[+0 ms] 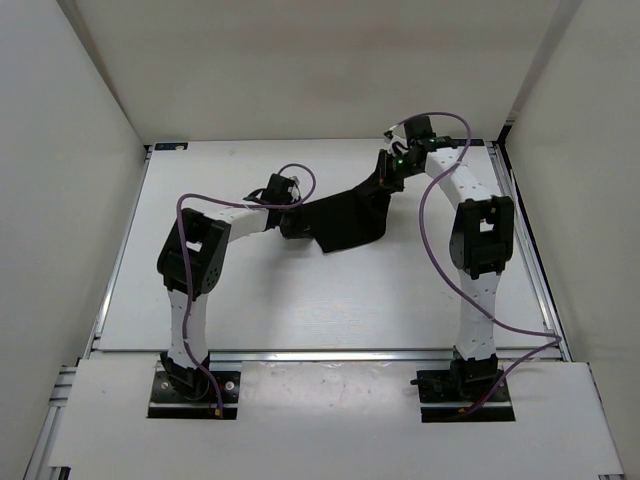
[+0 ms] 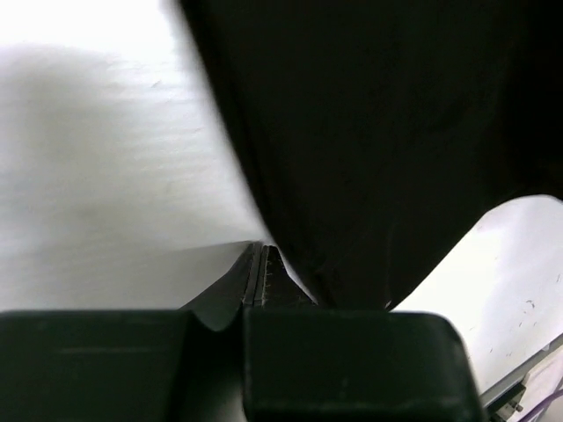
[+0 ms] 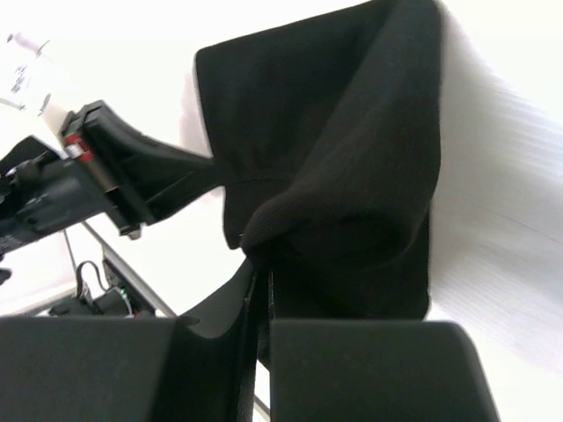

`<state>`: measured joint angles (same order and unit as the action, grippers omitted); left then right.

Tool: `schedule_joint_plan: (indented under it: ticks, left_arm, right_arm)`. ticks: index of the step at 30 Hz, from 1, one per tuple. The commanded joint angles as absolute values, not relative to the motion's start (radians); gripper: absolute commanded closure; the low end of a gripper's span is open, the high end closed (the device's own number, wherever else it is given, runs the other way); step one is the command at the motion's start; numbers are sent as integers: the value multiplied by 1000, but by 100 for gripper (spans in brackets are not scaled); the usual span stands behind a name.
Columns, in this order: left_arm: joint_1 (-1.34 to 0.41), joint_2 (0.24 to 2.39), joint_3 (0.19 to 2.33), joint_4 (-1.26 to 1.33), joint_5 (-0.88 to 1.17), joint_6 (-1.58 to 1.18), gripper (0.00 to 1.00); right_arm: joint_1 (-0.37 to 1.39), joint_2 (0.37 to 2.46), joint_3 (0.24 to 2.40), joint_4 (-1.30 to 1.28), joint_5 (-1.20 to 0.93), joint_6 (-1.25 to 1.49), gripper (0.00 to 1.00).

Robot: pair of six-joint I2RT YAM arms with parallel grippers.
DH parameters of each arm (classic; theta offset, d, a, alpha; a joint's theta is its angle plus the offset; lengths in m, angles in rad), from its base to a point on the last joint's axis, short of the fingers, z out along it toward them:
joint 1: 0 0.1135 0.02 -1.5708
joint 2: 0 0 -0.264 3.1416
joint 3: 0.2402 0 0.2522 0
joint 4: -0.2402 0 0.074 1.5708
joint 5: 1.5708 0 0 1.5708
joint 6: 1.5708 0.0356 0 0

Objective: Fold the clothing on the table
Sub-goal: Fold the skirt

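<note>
Left gripper [image 2: 261,264] pinches cloth [image 1: 350,222] edge, fingers tight. Right gripper [image 3: 261,259] pinches other end. Cloth hangs between them over far table [image 1: 250,300]. Looks like lifting step. Next: bring one end over, lay flat.

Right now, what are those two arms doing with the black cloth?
Left gripper shut on the clothing. Right gripper shut on it too. Nothing in the way.

The top camera looked down from high up behind the arms [image 1: 478,240] and saw the whole table [image 1: 300,300]. Each wrist camera sat very close and looked out past its own fingers [image 2: 233,286]. All three views showed the cloth [image 1: 350,215]. The right wrist view also caught the left gripper [image 3: 209,165].
</note>
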<state>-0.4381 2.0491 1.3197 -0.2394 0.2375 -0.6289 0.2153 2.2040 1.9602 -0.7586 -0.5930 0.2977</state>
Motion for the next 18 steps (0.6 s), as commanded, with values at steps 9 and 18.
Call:
schedule_joint_plan:
  ticks: [9, 18]
  left_arm:
    - [-479, 2131, 1413, -293, 238, -630, 98]
    - [-477, 2143, 1420, -288, 255, -630, 99]
  right_arm:
    - [311, 2210, 1979, -695, -732, 316, 100]
    - [344, 2258, 1965, -660, -784, 344, 100]
